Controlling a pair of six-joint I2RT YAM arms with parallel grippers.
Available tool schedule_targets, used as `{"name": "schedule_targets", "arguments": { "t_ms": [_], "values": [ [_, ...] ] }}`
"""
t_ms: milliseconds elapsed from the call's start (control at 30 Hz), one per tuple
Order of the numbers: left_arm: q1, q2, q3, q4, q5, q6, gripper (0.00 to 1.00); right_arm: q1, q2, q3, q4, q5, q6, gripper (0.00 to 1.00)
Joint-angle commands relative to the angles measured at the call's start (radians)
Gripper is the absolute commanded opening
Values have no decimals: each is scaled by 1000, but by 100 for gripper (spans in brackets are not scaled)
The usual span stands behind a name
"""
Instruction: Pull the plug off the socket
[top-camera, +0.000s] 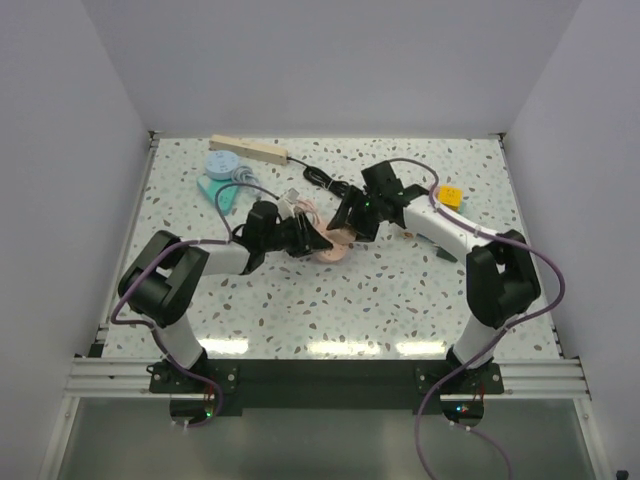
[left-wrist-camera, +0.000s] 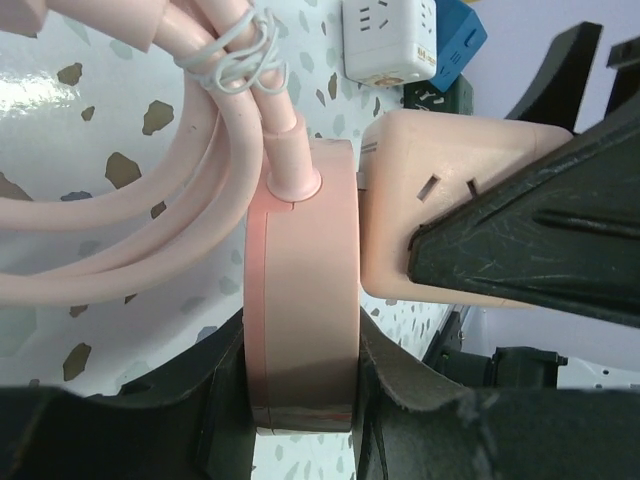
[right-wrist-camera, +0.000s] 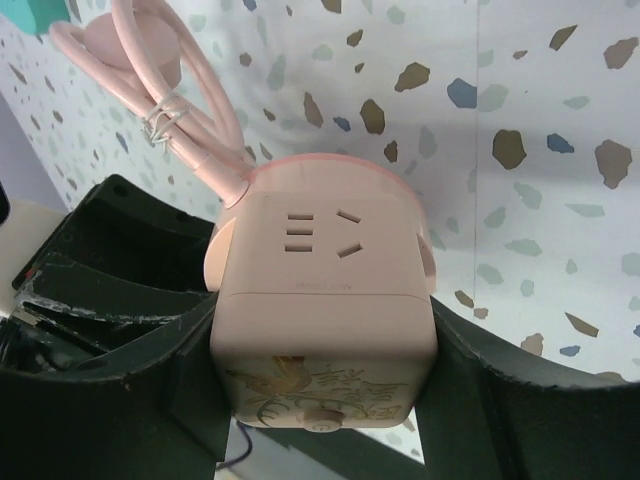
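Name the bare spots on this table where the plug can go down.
Bare: the near strip of table between the two arms, and the far right beyond the yellow cube. Crowded: the far left, around the beige power strip and blue disc.

Black-and-white arms (top-camera: 215, 258), purple cables (top-camera: 418, 415), scuffed black jaws.

We see a white speckled table (top-camera: 390, 300). Beyond the left gripper (top-camera: 308, 240), by the far edge, lies a long beige power strip (top-camera: 255, 150), its black cord (top-camera: 318, 177) trailing toward the right gripper (top-camera: 351, 224). Left of the left gripper rest a pale blue disc (top-camera: 222, 163) and a teal piece (top-camera: 220, 192). Right of the right gripper sits a yellow block (top-camera: 450, 195).
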Motion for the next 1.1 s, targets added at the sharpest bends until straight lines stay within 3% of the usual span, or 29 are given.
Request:
{"name": "schedule_targets", "arguments": {
  "t_ms": [0,200,400,533,667,933,1067],
  "values": [
    [44,-18,61,-113,-144,0,0,38,-128,-30,90,77,71,0],
    [54,-22,82,-147,-155,16,0,-106,-172,88,-114,67,-65,0],
    [69,-24,81,-140,-132,32,0,-300,-94,280,-330,-152,-283,0],
    [83,-45,124,-155,-118,63,0,-347,-48,355,-383,-22,-338,0],
    [145,-64,245,-228,-108,121,0,-389,108,457,-395,208,-331,0],
    [391,63,573,-399,-60,230,0,-409,389,714,-438,349,-349,0],
    [481,143,650,-400,-52,233,0,-421,431,720,-418,350,-337,0]
  ]
}}
